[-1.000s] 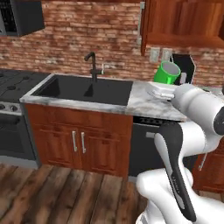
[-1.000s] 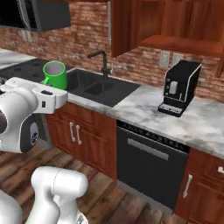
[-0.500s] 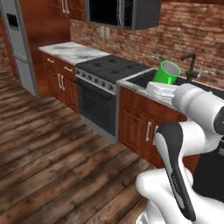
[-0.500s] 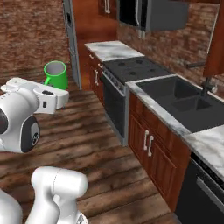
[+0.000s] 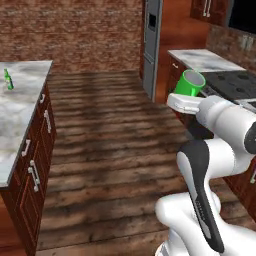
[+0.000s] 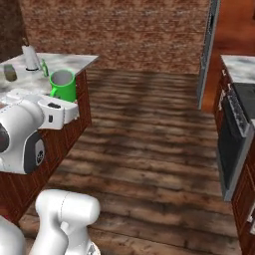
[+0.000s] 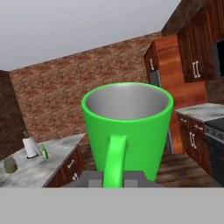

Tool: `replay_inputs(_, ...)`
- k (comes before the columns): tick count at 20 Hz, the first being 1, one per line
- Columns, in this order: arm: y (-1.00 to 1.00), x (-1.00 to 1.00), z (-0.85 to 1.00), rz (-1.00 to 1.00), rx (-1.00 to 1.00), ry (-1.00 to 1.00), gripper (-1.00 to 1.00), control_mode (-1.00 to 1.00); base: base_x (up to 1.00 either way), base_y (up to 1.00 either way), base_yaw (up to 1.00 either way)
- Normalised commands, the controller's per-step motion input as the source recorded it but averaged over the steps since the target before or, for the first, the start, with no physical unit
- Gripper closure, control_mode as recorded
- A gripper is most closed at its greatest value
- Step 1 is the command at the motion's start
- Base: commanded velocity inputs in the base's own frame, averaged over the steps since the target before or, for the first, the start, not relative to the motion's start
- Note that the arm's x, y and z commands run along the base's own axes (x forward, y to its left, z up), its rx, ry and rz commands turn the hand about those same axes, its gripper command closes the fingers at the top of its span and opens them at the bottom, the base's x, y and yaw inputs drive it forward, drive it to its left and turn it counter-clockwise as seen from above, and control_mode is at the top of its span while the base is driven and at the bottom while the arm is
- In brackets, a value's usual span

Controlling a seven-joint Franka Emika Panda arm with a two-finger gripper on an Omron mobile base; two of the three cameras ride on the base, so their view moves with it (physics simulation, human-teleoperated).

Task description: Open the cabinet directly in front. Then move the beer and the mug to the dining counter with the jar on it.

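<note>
My gripper [image 7: 113, 177] is shut on the handle side of the bright green mug [image 7: 127, 127], which stands upright above the hand. The base views show the same mug [image 5: 190, 83] [image 6: 63, 84] carried at chest height over the wooden floor. The dining counter [image 5: 20, 112] [image 6: 74, 61] [image 7: 41, 168] lies ahead to the left. On it stand the slim green beer [image 5: 7, 79] [image 6: 44, 67] [image 7: 44, 152] and the squat olive jar [image 6: 10, 72] [image 7: 9, 165]. The cabinet is out of view.
A white paper-towel roll [image 6: 31, 57] [image 7: 30, 147] stands beside the beer. A tall grey fridge [image 5: 152, 45] [image 6: 211, 45] and a black stove [image 5: 235, 82] [image 6: 231, 129] line the right side. Wide wooden floor [image 5: 110, 130] separates them from the dining counter.
The whole picture has swung from the sink and stove wall round to the dining counter, so the base has turned. The mug stays in the shut gripper.
</note>
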Motion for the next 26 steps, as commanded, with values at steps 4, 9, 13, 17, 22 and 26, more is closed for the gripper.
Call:
replay_inputs(4,0.0,0.0,0.0,0.0,0.0,0.0,1.0,1.0,0.78,0.08,0.6)
replay_inputs(9,0.0,0.0,0.0,0.0,0.0,0.0,1.0,1.0,1.0,0.02,0.45)
replay_inputs(13,0.0,0.0,0.0,0.0,0.0,0.0,1.0,1.0,1.0,-0.17,0.29)
replay_inputs(17,0.0,0.0,0.0,0.0,0.0,0.0,1.0,1.0,1.0,-0.44,0.33)
replay_inputs(22,0.0,0.0,0.0,0.0,0.0,0.0,1.0,1.0,1.0,-0.23,0.55)
replay_inputs(26,0.0,0.0,0.0,0.0,0.0,0.0,1.0,1.0,0.74,-0.07,0.69)
